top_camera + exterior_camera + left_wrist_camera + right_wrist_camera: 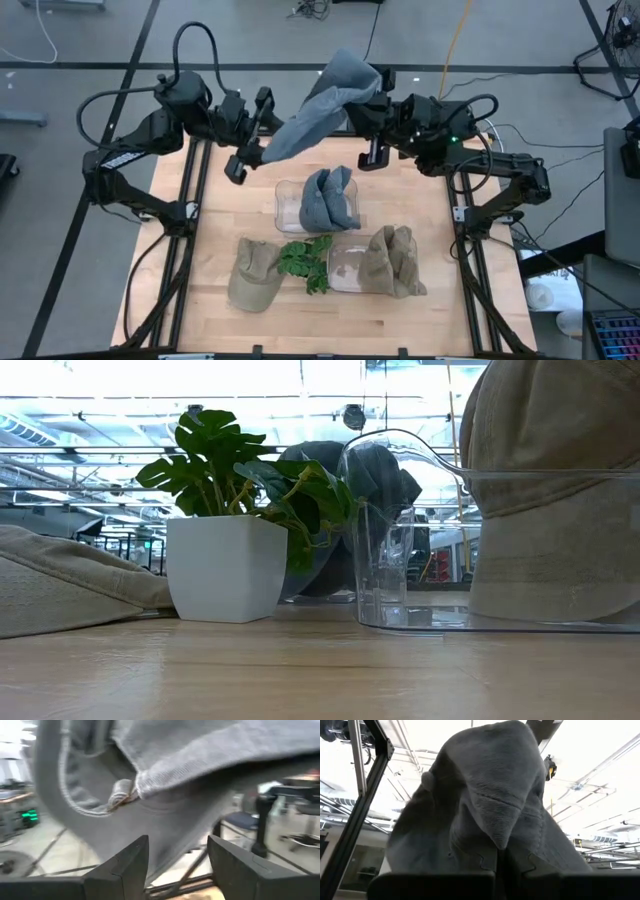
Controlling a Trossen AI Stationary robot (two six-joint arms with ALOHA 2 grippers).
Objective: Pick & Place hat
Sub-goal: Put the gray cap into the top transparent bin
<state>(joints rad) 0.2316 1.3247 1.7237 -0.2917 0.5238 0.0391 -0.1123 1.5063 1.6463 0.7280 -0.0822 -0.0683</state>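
A grey-blue hat [320,105] hangs in the air over the table's far side, between my two arms. My right gripper [362,100] is shut on its upper end and slants upward. My left gripper [177,865] points level at the hat's drooping lower end [275,148]. Its fingers are open, and grey cloth [165,815] fills the view just beyond them. A second grey-blue hat [328,198] stands in a clear bin [285,205]. One tan hat [390,262] sits in another clear bin [340,268], and another tan hat [255,275] lies on the table. My right gripper pinches a fold of the hat's cloth [502,837] between its two shut fingers, coming from below and slanting up. The hat drapes over the fingers and sags toward the left arm, lifted clear of the table. Whether my left gripper touches the hat, I cannot tell.
A small green plant [305,262] in a white pot [225,565] stands between the tan hat on the table and the near bin. Bare wood lies along the table's near edge [330,330] and at its left side. Black frame rails [195,230] run along both sides.
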